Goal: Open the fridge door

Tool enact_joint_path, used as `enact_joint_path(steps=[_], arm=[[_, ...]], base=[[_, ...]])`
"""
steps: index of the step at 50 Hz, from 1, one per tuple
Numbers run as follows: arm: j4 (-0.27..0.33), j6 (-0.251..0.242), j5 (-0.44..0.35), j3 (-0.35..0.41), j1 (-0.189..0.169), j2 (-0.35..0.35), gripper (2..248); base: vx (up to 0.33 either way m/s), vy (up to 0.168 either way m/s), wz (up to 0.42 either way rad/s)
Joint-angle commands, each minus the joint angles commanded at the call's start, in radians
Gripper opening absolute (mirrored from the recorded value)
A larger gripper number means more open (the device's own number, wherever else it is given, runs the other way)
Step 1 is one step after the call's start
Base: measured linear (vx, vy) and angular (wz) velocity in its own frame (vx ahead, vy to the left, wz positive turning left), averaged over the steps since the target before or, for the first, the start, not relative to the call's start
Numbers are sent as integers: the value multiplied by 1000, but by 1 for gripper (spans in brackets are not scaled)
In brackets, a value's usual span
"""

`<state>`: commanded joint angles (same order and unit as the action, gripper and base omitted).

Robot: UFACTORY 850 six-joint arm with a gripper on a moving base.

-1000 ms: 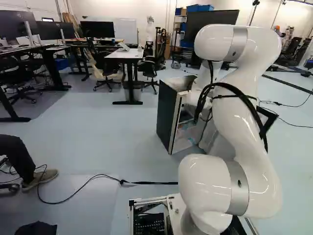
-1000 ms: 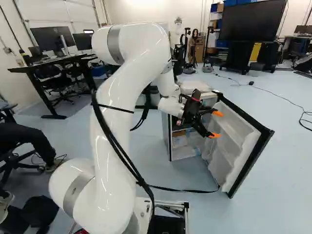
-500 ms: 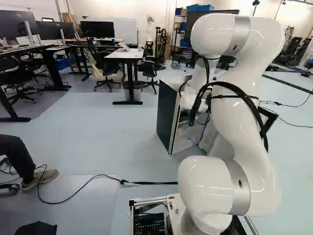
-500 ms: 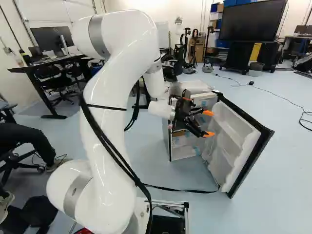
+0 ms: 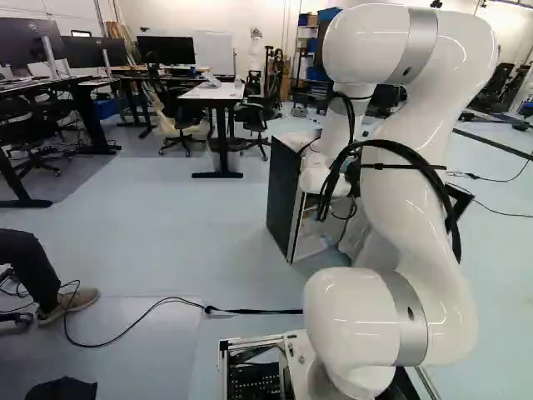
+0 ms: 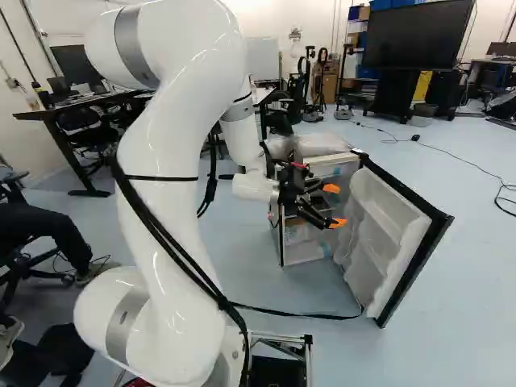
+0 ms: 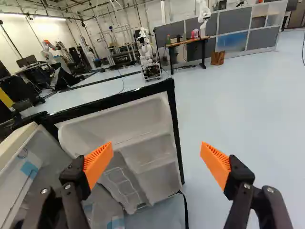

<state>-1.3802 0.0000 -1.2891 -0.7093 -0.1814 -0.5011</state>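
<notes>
In the right base view my gripper (image 6: 337, 210) is in front of the small fridge's open front, near the inner side of its door (image 6: 385, 230). The door stands wide open, its shelved white inside showing. In the left base view the fridge body (image 5: 286, 196) shows its dark side, and the arm hides the gripper. The wrist view shows my gripper (image 7: 157, 162) with its orange pads wide apart and nothing held. The door (image 7: 128, 129) is ahead of the fingers, its free edge between their directions. The fridge interior (image 7: 35, 167) lies beside one finger.
A black cable (image 5: 166, 300) runs over the floor. A seated person's leg (image 5: 33, 267) is at the left of the left base view. A white desk (image 5: 215, 92) stands beyond the fridge. Other robots (image 7: 147, 52) stand far off in the wrist view.
In the right base view my arm has drawn back leftward, and the gripper has moved away from the door, staying open. The fridge, its door and the base have kept their places.
</notes>
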Motion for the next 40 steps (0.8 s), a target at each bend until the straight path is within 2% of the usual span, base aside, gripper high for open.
enact_joint_path(steps=[20, 40], arm=[[28, 0, 8, 13, 4, 16, 247], [102, 0, 31, 46, 13, 58, 247]], base=[[0, 0, 0], [0, 0, 0]])
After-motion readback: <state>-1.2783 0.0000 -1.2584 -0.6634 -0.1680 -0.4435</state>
